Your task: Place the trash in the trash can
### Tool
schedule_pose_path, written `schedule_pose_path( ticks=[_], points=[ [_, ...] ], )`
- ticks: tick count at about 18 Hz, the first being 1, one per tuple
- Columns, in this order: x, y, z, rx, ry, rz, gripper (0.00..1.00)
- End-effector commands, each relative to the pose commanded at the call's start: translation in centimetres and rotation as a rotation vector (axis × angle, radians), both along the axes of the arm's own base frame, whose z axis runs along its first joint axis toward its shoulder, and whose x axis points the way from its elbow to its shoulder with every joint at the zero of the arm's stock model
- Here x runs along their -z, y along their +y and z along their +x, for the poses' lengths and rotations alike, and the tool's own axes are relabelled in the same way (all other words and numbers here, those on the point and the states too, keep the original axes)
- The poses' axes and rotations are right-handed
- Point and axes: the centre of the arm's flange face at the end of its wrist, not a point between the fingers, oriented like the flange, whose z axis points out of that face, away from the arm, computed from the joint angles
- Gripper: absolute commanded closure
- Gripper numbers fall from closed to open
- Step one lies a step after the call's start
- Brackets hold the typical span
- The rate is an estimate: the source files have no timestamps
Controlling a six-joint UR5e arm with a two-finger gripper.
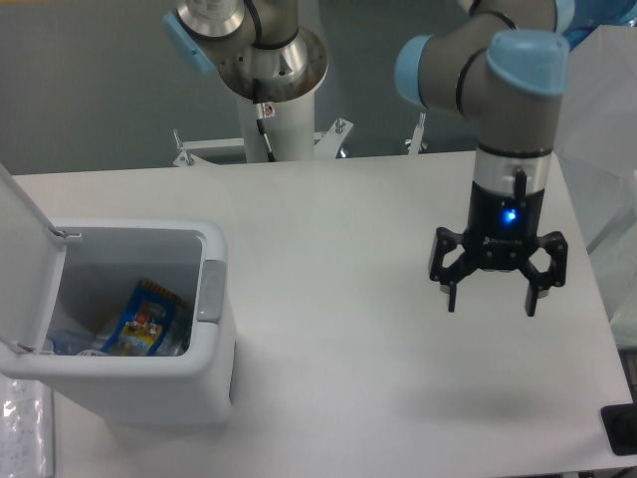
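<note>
The white trash can (211,373) stands at the table's front left with its lid (22,261) swung up and open. Inside it lies the trash: a blue-and-orange snack packet (146,320), with a bit of clear plastic (68,343) showing beside it at the bottom left. A grey push panel (210,291) sits on the can's right rim. My gripper (492,302) hangs over the right side of the table, far from the can, open, with nothing between its fingers.
The arm's white base column (279,121) stands behind the table's far edge. A translucent white box (587,119) sits off the table's right side. A small black object (621,428) is at the front right corner.
</note>
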Motion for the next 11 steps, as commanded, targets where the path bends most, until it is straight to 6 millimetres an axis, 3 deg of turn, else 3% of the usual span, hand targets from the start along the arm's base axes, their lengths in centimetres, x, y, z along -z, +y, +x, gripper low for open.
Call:
schedule_pose_path(
  ticks=[5,11],
  points=[
    [1.0,0.1,-1.1,0.088,-0.061,-0.151,0.0],
    [1.5,0.9,-0.7,0.102,-0.078,-0.164,0.0]
  ],
)
